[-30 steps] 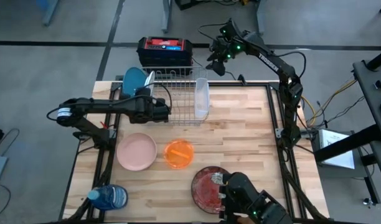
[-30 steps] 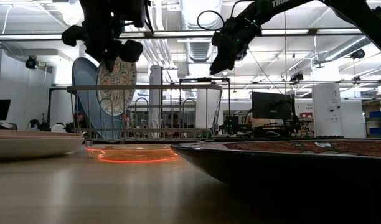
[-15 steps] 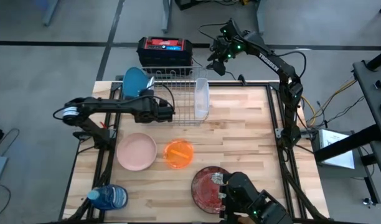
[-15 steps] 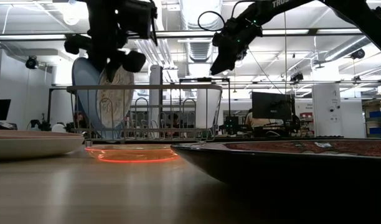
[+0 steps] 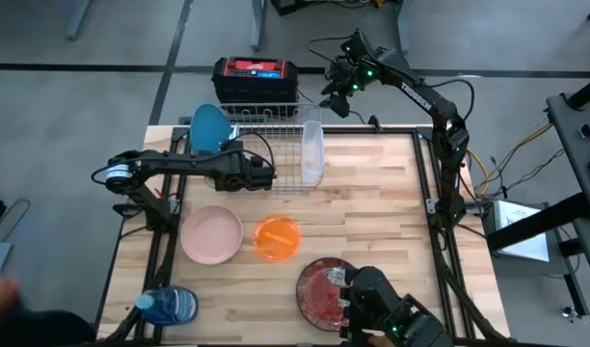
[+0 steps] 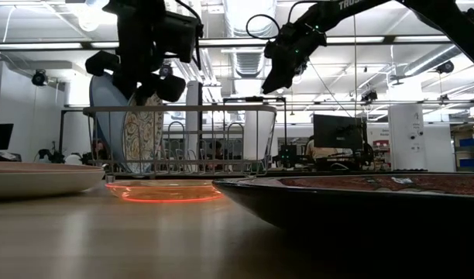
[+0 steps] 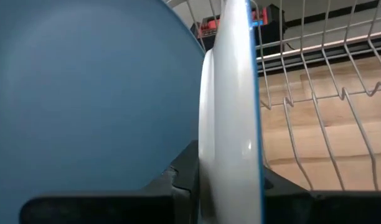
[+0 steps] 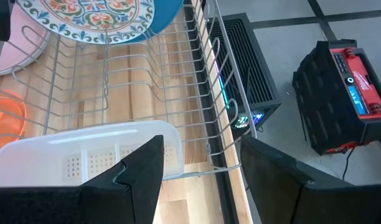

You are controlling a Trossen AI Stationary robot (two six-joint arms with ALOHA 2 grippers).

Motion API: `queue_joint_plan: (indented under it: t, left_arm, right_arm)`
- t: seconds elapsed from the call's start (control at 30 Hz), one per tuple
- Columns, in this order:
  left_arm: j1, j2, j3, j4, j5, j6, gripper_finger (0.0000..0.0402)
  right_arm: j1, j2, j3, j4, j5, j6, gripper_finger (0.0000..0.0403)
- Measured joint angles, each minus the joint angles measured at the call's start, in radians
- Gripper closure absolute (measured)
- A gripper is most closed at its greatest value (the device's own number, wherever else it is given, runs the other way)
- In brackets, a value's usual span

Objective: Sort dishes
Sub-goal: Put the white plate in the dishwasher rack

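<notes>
The ornate teal-white patterned plate stands on edge inside the wire dish rack, right beside the large plain blue plate, which also stands on edge there. My left gripper is over the rack's left part, shut on the patterned plate. My right gripper hovers open beyond the rack's far right corner and touches nothing. On the table lie the pink dish, the small orange bowl and a dark red plate. My left gripper pinches the patterned plate's rim between its two fingers, one on each face. In the low view it comes at the plate's upper edge from above. The plate is upright, its lower part down among the rack wires.
A clear plastic container stands in the rack's right part. A blue water bottle lies at the near left corner. A red and black box sits beyond the far edge. Bare wood lies right of the rack.
My left gripper has moved down and a little toward the table's right, still shut on the patterned plate. The plate has sunk from above the rack's top rail into the rack and turned more edge-on in the low view. The right arm kept still.
</notes>
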Motion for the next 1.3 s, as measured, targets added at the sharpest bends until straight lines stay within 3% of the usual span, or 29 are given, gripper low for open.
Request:
queue_joint_plan:
  t: [0.43, 0.63, 1.0, 1.3]
  left_arm:
    - [0.002, -0.005, 0.001, -0.002, 0.001, 0.001, 0.0304]
    - [0.002, -0.005, 0.059, -0.053, 0.037, 0.043, 0.0272]
    - [0.0, -0.006, 0.228, -0.204, 0.032, 0.18, 0.0258]
    - [-0.012, -0.006, 0.37, -0.229, -0.017, 0.421, 0.0258]
  right_arm:
    - [0.0, 0.0, 0.0, -0.001, 0.0, -0.001, 0.0204]
    - [0.0, 0.0, 0.0, -0.001, 0.0, 0.0, 0.0204]
    - [-0.002, -0.004, 0.0, -0.012, 0.0, 0.039, 0.0204]
    - [0.006, -0.121, -0.021, -0.186, 0.002, 0.078, 0.0204]
